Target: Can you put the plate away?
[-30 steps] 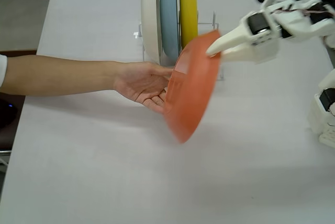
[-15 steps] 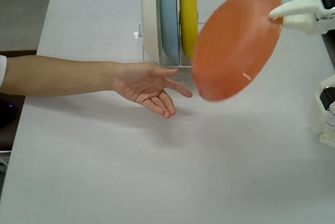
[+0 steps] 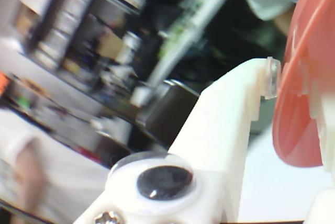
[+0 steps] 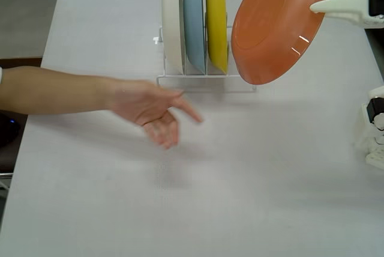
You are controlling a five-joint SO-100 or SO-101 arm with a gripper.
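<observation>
The orange plate (image 4: pixel 276 26) hangs tilted in the air just right of the dish rack (image 4: pixel 204 80), its underside facing the fixed view. My gripper (image 4: pixel 317 6) is shut on its upper right rim. In the wrist view the plate (image 3: pixel 303 77) fills the right edge, pinched by a white finger with a clear pad (image 3: pixel 270 77); the gripper (image 3: pixel 280 85) grips the rim there.
The rack holds a white plate (image 4: pixel 173 20), a pale blue plate (image 4: pixel 193 20) and a yellow plate (image 4: pixel 216 20) standing on edge. A person's hand and forearm (image 4: pixel 147 107) reach in from the left over the table. The arm's base (image 4: pixel 375 131) stands at the right edge.
The plate left the person's hand and rose up and to the right, turning its underside to the camera. The hand has pulled back leftward, palm still up.
</observation>
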